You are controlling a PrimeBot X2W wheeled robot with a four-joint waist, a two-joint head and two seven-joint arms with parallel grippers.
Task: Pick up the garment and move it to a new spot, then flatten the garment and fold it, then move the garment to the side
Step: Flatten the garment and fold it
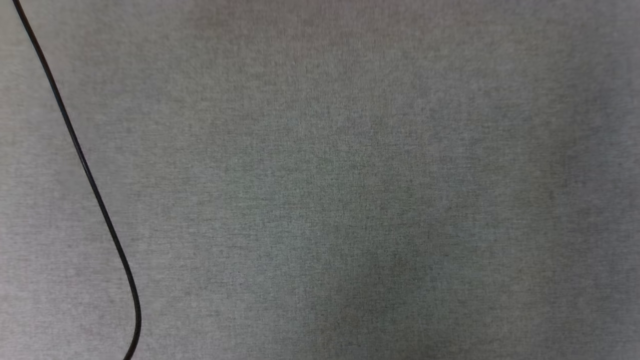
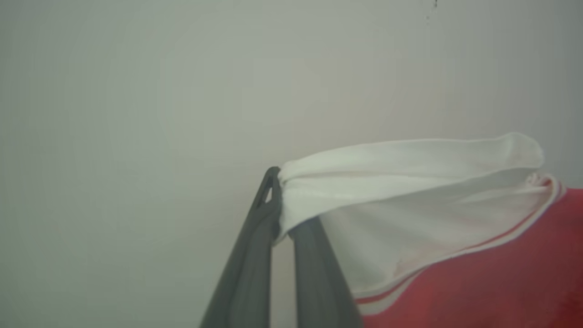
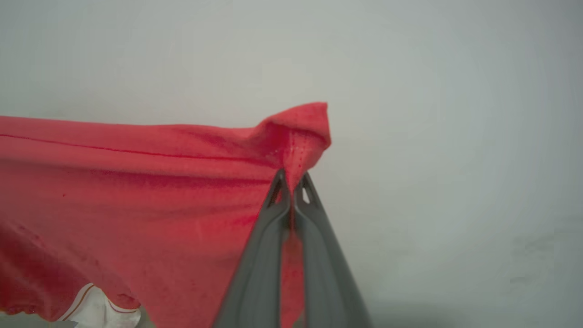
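The left gripper clamps the garment by a white sleeve, the right gripper by a red corner trailing toward 9 o'clock; either thin pinch may slip under hanging weight.

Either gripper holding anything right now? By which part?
Both hold the garment: left gripper pinches its white sleeve edge, right gripper pinches a red hemmed corner.

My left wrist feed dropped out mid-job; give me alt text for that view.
The left gripper is shut on a white sleeve of the garment, which stretches right into red fabric with red-white trim. Behind it is a plain pale grey backdrop.
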